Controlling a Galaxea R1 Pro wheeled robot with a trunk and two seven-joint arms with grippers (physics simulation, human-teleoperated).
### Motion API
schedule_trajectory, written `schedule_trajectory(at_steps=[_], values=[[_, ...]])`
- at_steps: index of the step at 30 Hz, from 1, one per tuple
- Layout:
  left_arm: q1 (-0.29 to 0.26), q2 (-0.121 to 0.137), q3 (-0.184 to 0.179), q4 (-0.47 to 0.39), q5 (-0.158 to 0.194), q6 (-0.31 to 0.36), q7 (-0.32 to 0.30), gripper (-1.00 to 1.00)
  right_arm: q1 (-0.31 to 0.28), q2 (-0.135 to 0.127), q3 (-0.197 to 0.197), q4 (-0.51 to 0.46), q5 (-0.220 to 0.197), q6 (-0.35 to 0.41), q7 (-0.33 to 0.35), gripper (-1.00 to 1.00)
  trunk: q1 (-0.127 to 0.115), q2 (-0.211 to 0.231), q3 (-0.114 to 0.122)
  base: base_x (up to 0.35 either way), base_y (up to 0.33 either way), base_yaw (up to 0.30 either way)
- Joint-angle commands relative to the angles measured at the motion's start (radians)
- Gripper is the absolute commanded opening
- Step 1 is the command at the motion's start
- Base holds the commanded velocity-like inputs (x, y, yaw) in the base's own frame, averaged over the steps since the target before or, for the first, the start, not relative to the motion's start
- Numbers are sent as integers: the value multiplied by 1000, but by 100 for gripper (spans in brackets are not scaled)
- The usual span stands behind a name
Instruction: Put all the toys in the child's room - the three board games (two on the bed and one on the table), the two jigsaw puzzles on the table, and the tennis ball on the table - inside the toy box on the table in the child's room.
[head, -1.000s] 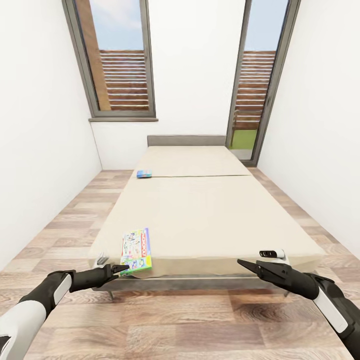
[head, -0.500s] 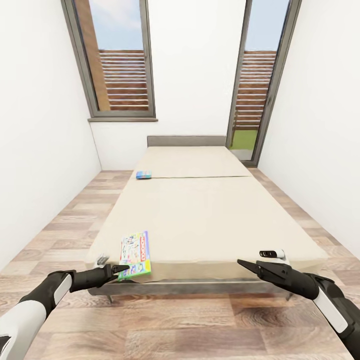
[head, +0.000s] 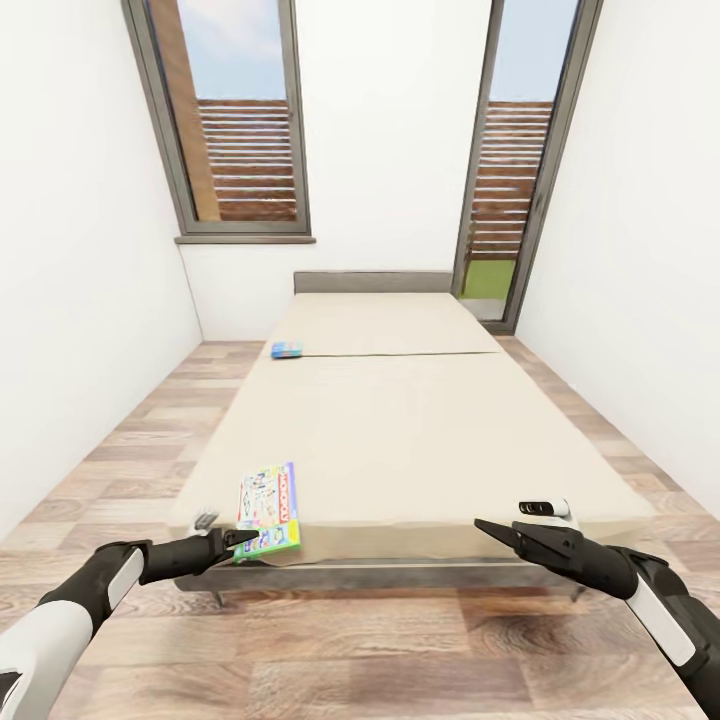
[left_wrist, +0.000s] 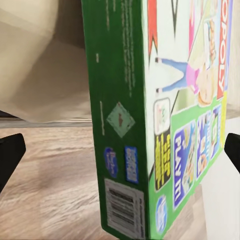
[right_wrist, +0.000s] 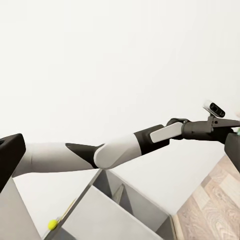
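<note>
On the beige bed (head: 400, 430), a green-edged cartoon board game (head: 268, 510) lies at the near left corner, slightly over the edge. A light blue board game (head: 286, 350) lies far up the bed's left side. My left gripper (head: 245, 540) is open at the green box's near end. In the left wrist view that box (left_wrist: 150, 125) stands between the spread fingertips (left_wrist: 10, 155), not touching them. My right gripper (head: 482, 526) hangs open and empty before the bed's near right corner. The right wrist view catches the tennis ball (right_wrist: 52, 224) on a pale surface. The toy box and jigsaw puzzles are out of view.
White walls close in on both sides of the bed, with strips of wooden floor (head: 120, 440) between. A tall window (head: 235, 120) and a glass door (head: 510, 170) stand behind the grey headboard (head: 372, 281). Wooden floor lies under my arms.
The whole picture has shifted a little, so the camera moved: the bed's near edge now sits lower in the view. Both arms keep their pose and both grippers stay open.
</note>
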Motion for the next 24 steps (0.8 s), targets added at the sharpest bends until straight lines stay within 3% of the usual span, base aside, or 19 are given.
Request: schedule_trajectory(at_steps=[1,15,16,24], values=[[-1,0,2,0,3,7,-1,100,-1,-1,4,0,-7,10,1,100,0,0,-1,1,-137,0],[-1,0,2,0,3,8,-1,100,-1,-1,3,0,-7,10,1,100,0,0,-1,0,-91,0],[-1,0,2,0,3,8,-1,-100,-1,-1,3,0,-7,9,1,100,0,0,-1,0,-11,0],[-1,0,2,0,3,12,0,-100,-1,-1,3,0,-7,8,1,100,0,0,-1,0,-3,0]])
